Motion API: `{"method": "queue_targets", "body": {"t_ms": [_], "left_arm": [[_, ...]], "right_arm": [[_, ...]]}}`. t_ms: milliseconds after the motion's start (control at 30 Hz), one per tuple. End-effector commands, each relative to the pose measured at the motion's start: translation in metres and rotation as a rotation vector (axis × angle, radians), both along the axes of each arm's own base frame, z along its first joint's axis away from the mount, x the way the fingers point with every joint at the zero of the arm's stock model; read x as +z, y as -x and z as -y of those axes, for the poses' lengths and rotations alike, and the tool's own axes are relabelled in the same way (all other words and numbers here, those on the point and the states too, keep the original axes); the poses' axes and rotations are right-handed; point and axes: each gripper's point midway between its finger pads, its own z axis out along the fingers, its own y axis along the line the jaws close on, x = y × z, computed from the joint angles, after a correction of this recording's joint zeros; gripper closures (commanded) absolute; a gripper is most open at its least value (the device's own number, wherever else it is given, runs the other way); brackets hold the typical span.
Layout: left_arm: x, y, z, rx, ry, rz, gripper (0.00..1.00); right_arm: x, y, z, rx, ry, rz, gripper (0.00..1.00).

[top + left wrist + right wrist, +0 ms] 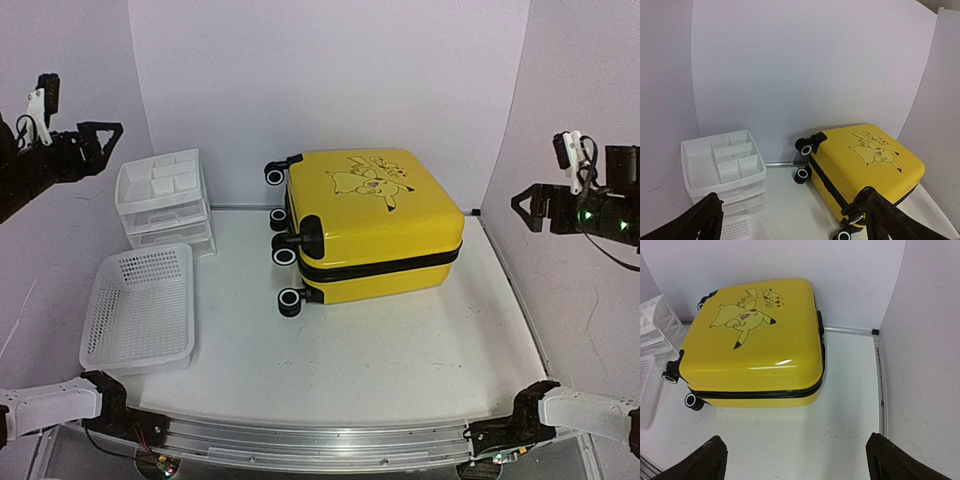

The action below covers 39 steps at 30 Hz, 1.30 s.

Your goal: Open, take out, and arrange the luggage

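Note:
The yellow luggage (pixel 375 220) lies flat and closed on the white table, Pikachu print up, black zipper band around its side, wheels pointing left. It also shows in the left wrist view (pixel 865 160) and the right wrist view (pixel 755 340). My left gripper (pixel 95 135) is raised high at the far left, open and empty, well away from the luggage. In the left wrist view its fingertips (pixel 705 220) stand wide apart. My right gripper (pixel 530 205) is raised at the far right, open and empty, and its fingertips (pixel 710 460) are spread wide in the right wrist view.
A white plastic drawer unit (pixel 163 200) with a divided top tray stands at the back left. A white mesh basket (pixel 140 305) lies in front of it. White walls enclose the back and sides. A metal rail (pixel 300 440) runs along the near edge.

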Motion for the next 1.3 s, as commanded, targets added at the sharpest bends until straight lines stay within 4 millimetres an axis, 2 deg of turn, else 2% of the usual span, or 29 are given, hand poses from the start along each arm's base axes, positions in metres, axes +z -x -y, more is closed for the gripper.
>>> {"method": "queue_targets", "body": {"t_ms": [0,167,267,433,533,633,767,867,967,1100,1267], "left_arm": [[-0.03,-0.018,0.001,-0.007,0.049,-0.068,0.01],[-0.088,-0.047,0.009,-0.041,0.098,-0.219,0.01],[-0.122,-0.059,0.025,-0.089,0.115,-0.31,0.01],[-0.177,-0.077,0.074,-0.214,0.105,-0.475,0.01],[-0.208,-0.081,0.118,-0.314,0.08,-0.579,0.01],[-0.234,-0.084,0.165,-0.401,0.044,-0.662,0.01],[-0.265,-0.088,0.225,-0.483,-0.017,-0.743,0.01],[-0.284,-0.092,0.258,-0.503,-0.053,-0.782,0.01],[-0.295,-0.101,0.275,-0.471,-0.076,-0.795,0.01],[-0.299,-0.112,0.28,-0.415,-0.09,-0.784,0.01],[-0.286,-0.117,0.285,-0.406,-0.064,-0.761,0.01]], "right_arm": [[-0.034,-0.018,0.01,-0.076,0.008,-0.087,0.02],[-0.085,-0.036,0.013,-0.103,0.011,-0.243,0.02],[-0.113,-0.05,0.01,-0.105,-0.016,-0.343,0.02],[-0.149,-0.08,-0.001,-0.1,-0.127,-0.488,0.02],[-0.162,-0.105,-0.005,-0.104,-0.212,-0.53,0.02],[-0.168,-0.133,-0.012,-0.084,-0.327,-0.57,0.02],[-0.175,-0.175,-0.009,-0.089,-0.437,-0.608,0.02],[-0.173,-0.208,-0.01,-0.063,-0.511,-0.609,0.02],[-0.174,-0.228,-0.009,-0.055,-0.568,-0.624,0.02],[-0.167,-0.252,-0.011,-0.023,-0.654,-0.627,0.02],[-0.139,-0.256,-0.005,-0.022,-0.65,-0.556,0.02]]}}
